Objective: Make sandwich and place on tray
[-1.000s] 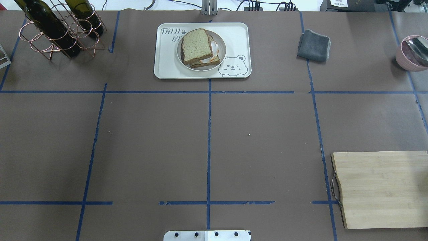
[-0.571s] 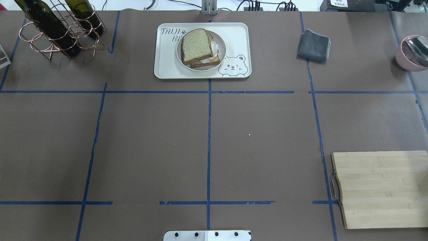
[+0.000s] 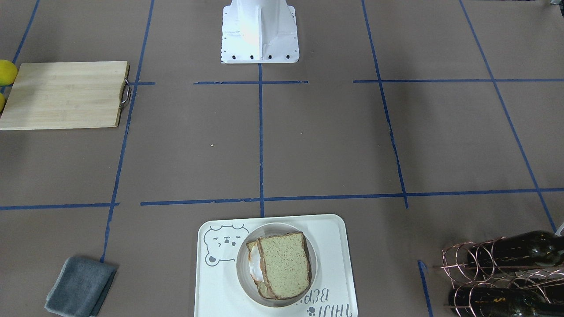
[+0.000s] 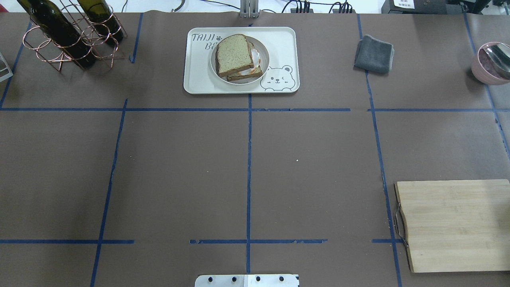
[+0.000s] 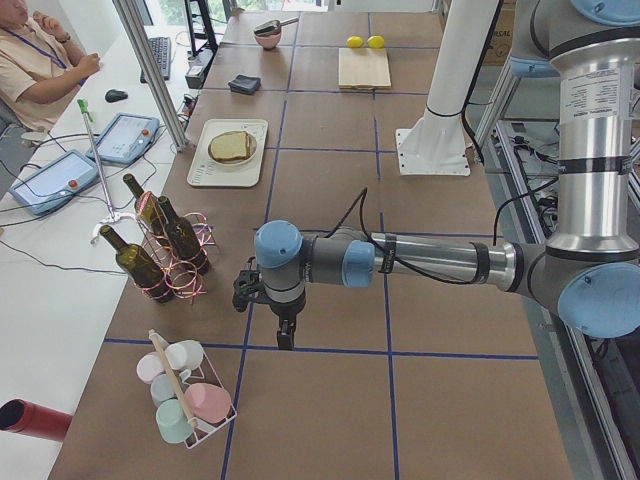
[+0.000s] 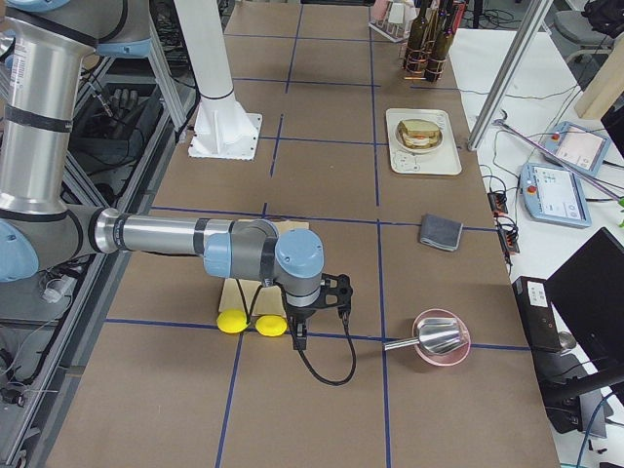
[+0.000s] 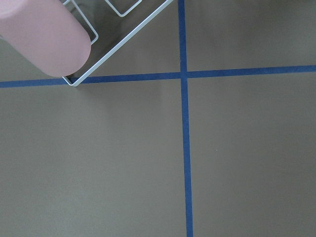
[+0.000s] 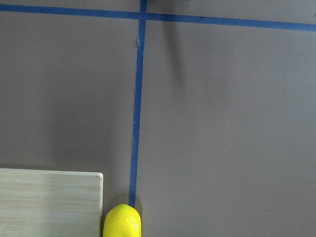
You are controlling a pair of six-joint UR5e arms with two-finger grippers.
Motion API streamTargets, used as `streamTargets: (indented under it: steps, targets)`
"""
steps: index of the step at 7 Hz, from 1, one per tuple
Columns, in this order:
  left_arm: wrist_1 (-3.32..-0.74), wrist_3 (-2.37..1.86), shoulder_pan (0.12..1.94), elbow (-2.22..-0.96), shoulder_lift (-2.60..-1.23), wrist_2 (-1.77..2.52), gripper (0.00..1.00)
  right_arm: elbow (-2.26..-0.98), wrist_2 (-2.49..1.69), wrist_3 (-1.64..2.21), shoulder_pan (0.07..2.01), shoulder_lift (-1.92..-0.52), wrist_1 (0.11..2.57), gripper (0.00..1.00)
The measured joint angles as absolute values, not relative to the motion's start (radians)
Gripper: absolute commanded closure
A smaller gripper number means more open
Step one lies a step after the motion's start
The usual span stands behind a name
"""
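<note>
Sandwich (image 4: 235,56) stacked on a round plate (image 4: 266,59), plate inside the tray (image 4: 285,42), far middle of table.
Tray's long side runs across the table; top slice sits skewed on the lower one. Left claw (image 5: 286,338) hangs over brown paper near a cup rack (image 5: 185,400) at one table end. Right claw (image 6: 298,339) hangs by two lemons (image 6: 232,321) at the other. Both are well apart from the tray, neither plainly nearer. Claws show in side views only, so released or clenched: cannot tell. Judgement: task looks done; any further reach would run inward over flat paper.
</note>
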State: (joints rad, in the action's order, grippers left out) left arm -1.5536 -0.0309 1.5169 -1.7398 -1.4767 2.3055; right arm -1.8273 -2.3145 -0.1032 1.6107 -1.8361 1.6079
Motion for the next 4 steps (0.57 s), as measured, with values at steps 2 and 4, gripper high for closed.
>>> streamTargets:
  steps: [2, 4]
  targets:
    - [-1.553, -0.030, 1.515, -1.758, -1.469, 2.311, 0.00, -1.816, -2.336, -0.102, 1.611, -1.832, 1.609, 0.00]
    - [-1.553, -0.030, 1.514, -1.761, -1.467, 2.313, 0.00, -1.790, -2.342, -0.104, 1.611, -1.818, 1.608, 0.00]
